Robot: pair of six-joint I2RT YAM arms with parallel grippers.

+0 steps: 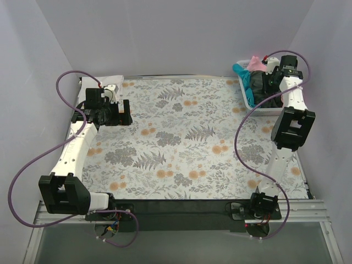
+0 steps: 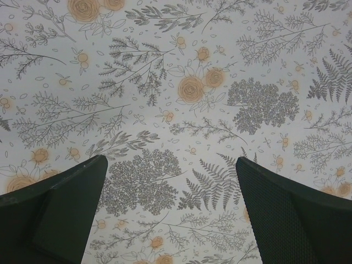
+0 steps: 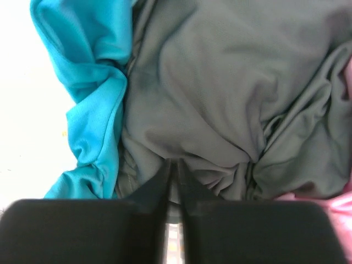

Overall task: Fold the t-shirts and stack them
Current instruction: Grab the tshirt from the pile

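The right gripper reaches into a white plastic basket at the far right corner of the worktop, which is covered by a floral cloth. Its fingers are pressed together, their tips against the charcoal grey t-shirt. Whether any cloth is caught between them cannot be told. The left gripper hangs over the left side of the floral cloth with its fingers spread wide, holding nothing.

The step in hand seems to be drawing one shirt out of the basket. To do it well, the gripper should pinch only the grey cloth, near an edge rather than deep in a bunch. It should lift straight up so the neighbouring shirts slide off, then carry the shirt to the middle of the worktop, where the left gripper can take a second corner.

The grey shirt is soft, matte and heavily creased, heaped in loose folds. The teal t-shirt lies twisted just beside it on the left, touching it. The pink t-shirt shows at the right edge. All three are crumpled together inside the basket, none folded.
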